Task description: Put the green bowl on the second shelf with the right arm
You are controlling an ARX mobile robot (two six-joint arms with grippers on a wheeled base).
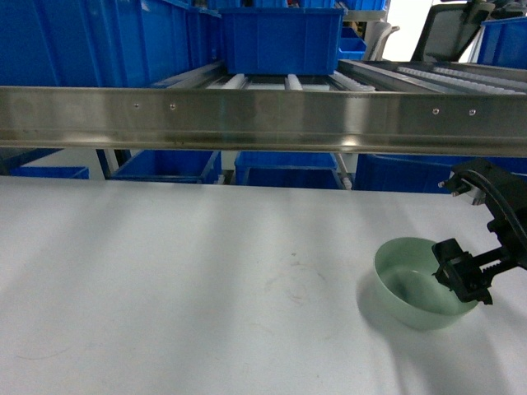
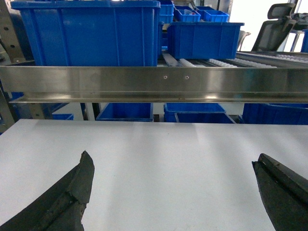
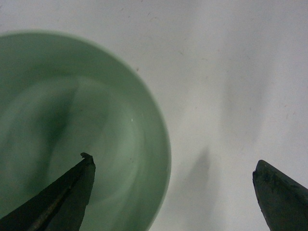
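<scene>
The pale green bowl [image 1: 416,284] sits upright on the white table [image 1: 165,280] at the right, below the second shelf [image 1: 263,119], a steel rail with roller tracks behind it. My right gripper [image 1: 463,276] hangs open over the bowl's right rim. In the right wrist view the green bowl [image 3: 72,125] fills the left; one finger [image 3: 72,192] is over its inside, the other finger [image 3: 281,197] is outside over the table, and the rim lies between them at the right gripper [image 3: 173,166]. My left gripper [image 2: 173,163] is open over bare table.
Blue bins [image 1: 284,37] stand on the shelf rollers at the back, and more blue bins [image 1: 288,169] sit under the shelf. A chair [image 1: 453,29] shows at the far right behind the rack.
</scene>
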